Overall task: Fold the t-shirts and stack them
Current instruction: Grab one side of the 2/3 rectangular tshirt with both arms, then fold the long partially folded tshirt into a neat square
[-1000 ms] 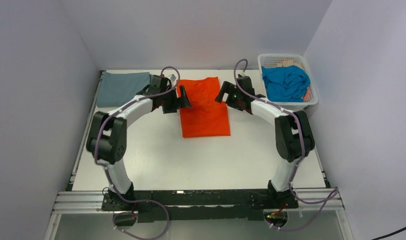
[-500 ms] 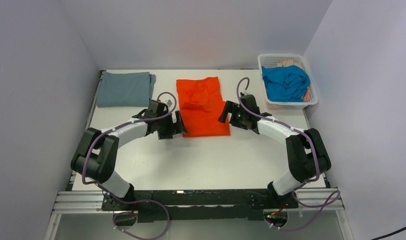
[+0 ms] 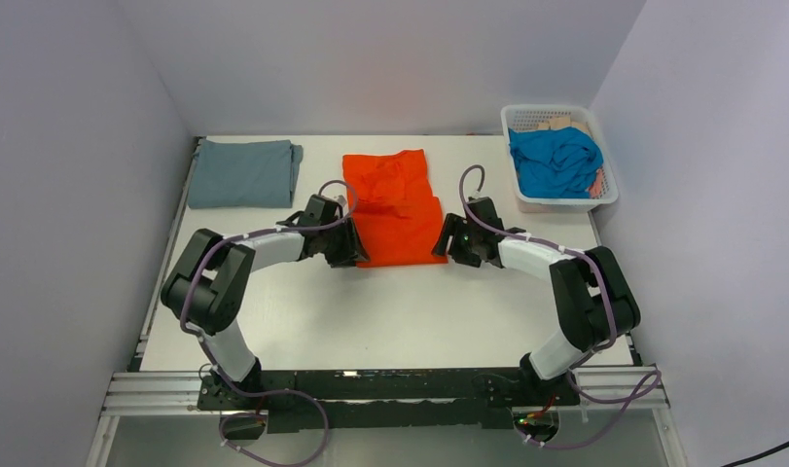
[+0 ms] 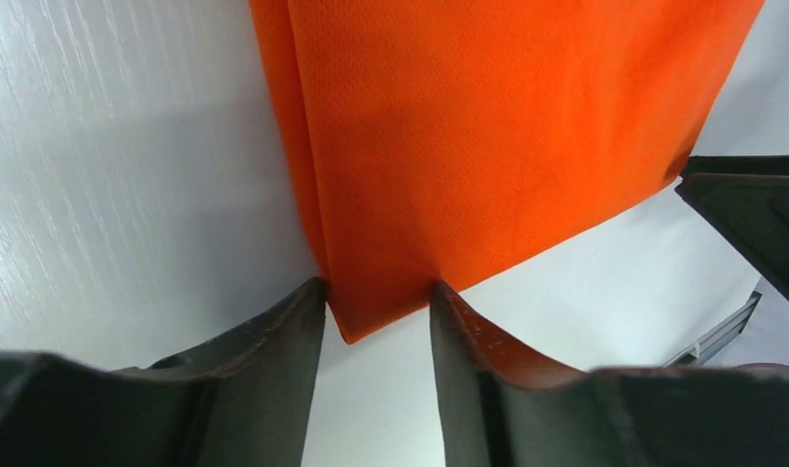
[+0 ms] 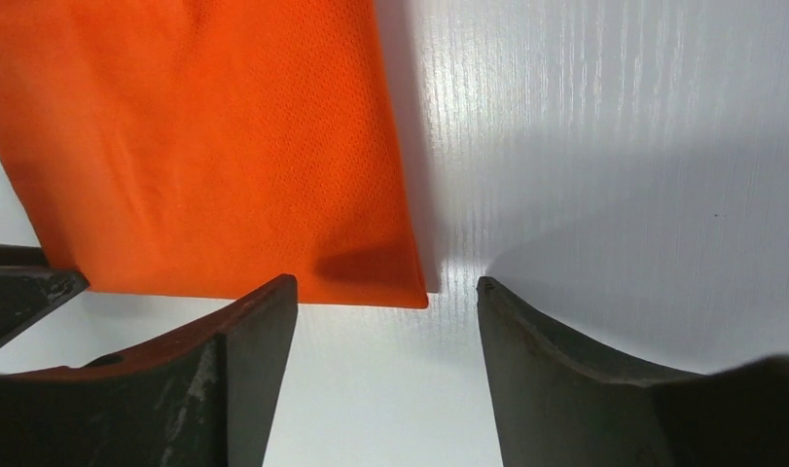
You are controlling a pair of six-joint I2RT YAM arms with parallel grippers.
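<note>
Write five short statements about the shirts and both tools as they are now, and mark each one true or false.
1. The orange t-shirt lies on the table. True.
2. The grey-blue t-shirt is in the basket. False: it lies at the table's far left, and the turquoise t-shirt is the one in the basket.
3. The left tool straddles a near corner of the orange t-shirt. True.
4. The right tool is shut tight. False: it is open, with a corner of the shirt in its gap.
5. The orange t-shirt rests on the grey-blue t-shirt. False: they lie apart.
</note>
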